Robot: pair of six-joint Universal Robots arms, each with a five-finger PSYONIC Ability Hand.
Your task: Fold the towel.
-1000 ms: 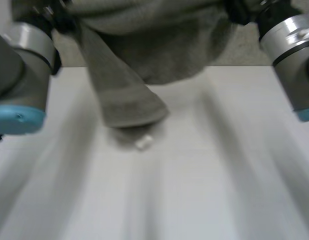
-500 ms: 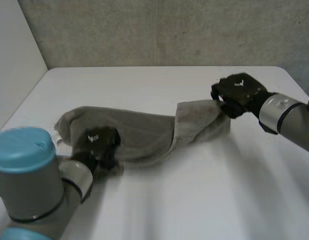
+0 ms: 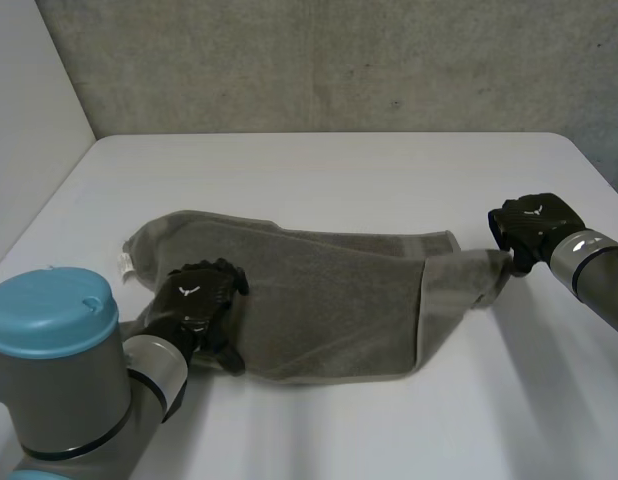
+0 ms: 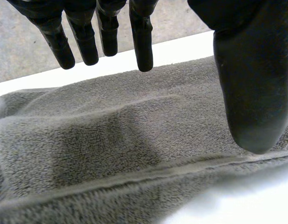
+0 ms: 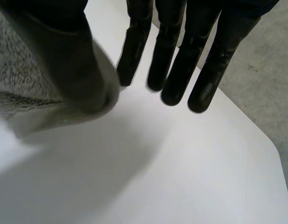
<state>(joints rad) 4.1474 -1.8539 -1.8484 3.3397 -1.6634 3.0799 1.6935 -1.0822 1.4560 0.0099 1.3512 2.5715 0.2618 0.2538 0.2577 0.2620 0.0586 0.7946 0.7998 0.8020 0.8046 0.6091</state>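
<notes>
The grey-brown towel (image 3: 329,300) is fuzzy, matt terry cloth with a stitched hem; the white table (image 3: 389,180) looks smooth, faintly sheened.

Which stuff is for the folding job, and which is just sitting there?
For the job: towel, left hand on one end, right hand at the other end.
Just there: white table, grey wall.

towel (image 3: 329,310) corner hidden under left hand (image 3: 194,303)
</notes>
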